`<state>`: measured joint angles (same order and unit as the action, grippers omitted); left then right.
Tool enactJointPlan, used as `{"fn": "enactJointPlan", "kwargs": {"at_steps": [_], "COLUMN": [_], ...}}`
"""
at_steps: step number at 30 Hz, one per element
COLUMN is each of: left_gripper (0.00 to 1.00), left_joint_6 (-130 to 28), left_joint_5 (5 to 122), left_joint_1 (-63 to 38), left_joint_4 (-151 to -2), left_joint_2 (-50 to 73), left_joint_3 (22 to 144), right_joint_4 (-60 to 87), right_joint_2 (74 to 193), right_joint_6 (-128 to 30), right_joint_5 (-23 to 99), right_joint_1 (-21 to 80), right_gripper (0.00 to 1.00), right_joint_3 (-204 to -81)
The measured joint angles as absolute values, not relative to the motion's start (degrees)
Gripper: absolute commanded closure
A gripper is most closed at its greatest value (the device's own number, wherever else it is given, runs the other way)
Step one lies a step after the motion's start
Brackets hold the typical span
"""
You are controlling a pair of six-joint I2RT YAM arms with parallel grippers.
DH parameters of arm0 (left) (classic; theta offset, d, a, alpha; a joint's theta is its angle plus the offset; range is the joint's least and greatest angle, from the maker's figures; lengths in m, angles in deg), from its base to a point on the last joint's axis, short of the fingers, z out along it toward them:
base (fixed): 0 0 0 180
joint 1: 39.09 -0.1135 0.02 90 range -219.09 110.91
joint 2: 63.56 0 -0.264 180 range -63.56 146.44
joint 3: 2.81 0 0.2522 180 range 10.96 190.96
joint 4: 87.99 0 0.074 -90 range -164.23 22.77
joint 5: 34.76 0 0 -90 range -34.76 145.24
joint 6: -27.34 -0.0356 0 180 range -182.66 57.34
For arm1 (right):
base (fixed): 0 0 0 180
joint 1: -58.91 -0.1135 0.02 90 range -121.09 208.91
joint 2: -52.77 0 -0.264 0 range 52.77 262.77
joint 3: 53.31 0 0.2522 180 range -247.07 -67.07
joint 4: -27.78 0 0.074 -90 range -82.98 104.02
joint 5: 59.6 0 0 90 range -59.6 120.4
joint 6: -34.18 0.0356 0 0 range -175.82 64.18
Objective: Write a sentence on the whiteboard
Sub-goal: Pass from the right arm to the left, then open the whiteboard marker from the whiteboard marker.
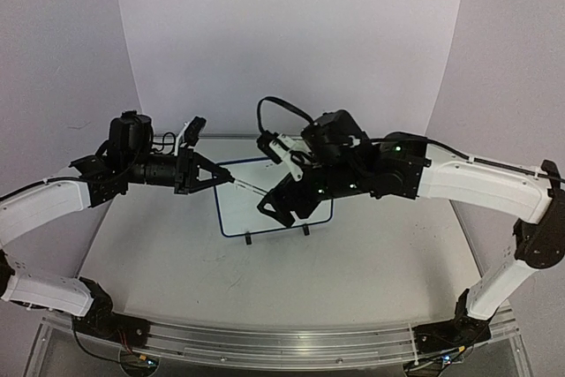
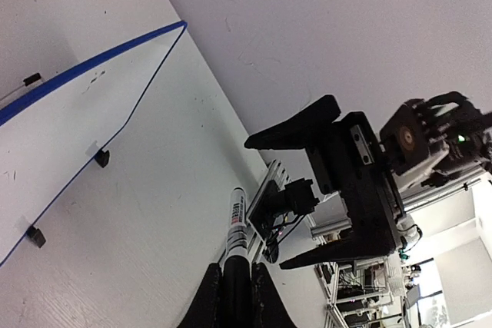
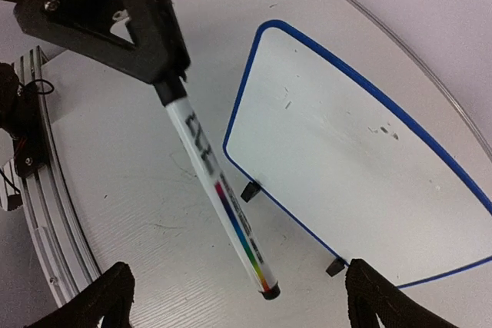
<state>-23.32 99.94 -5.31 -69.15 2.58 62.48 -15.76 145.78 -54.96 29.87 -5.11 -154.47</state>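
Observation:
The whiteboard (image 1: pixel 238 214) stands on two black feet at the table's middle, its blue frame partly hidden by my right arm. It also shows in the right wrist view (image 3: pixel 346 174) and the left wrist view (image 2: pixel 61 136). No sentence shows on it, only a few small dark specks (image 3: pixel 383 130). My left gripper (image 1: pixel 219 178) is shut on a black-and-white marker pen (image 1: pixel 251 188), which it holds in the air and points toward my right gripper. My right gripper (image 1: pixel 291 200) hangs open and empty over the board, its fingertips (image 3: pixel 111 297) wide apart.
An aluminium rail (image 1: pixel 282 346) runs along the table's near edge. A white backdrop (image 1: pixel 291 33) curves behind the table. My right gripper (image 2: pixel 307 190) faces the left wrist camera, close to the marker's end (image 2: pixel 239 217).

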Motion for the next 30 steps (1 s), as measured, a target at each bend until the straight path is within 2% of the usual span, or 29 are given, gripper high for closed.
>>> {"fn": "enactJointPlan", "kwargs": {"at_steps": [6,15,21,30], "left_gripper": [1.00,1.00,1.00,1.00], "left_joint_6": [-17.42,-11.31,-10.03,-10.14], "left_joint_5": [97.91,99.05,99.66,100.38], "left_joint_1": [-5.28,-5.28,-5.28,-5.28], "left_joint_4": [-85.07,-101.48,-104.94,-104.87], "left_joint_2": [-2.95,-4.39,-4.40,-4.28], "left_joint_3": [56.79,53.55,52.72,52.69], "right_joint_4": [7.58,32.31,41.05,44.68], "right_joint_2": [135.31,136.41,138.57,141.18], "right_joint_6": [-41.56,-27.06,-21.55,-18.15], "right_joint_5": [42.06,59.14,65.20,68.64], "right_joint_1": [2.58,3.84,3.80,3.80], "right_gripper": [0.03,0.07,0.12,0.20], "right_joint_3": [-137.07,-131.78,-131.80,-132.01]}}
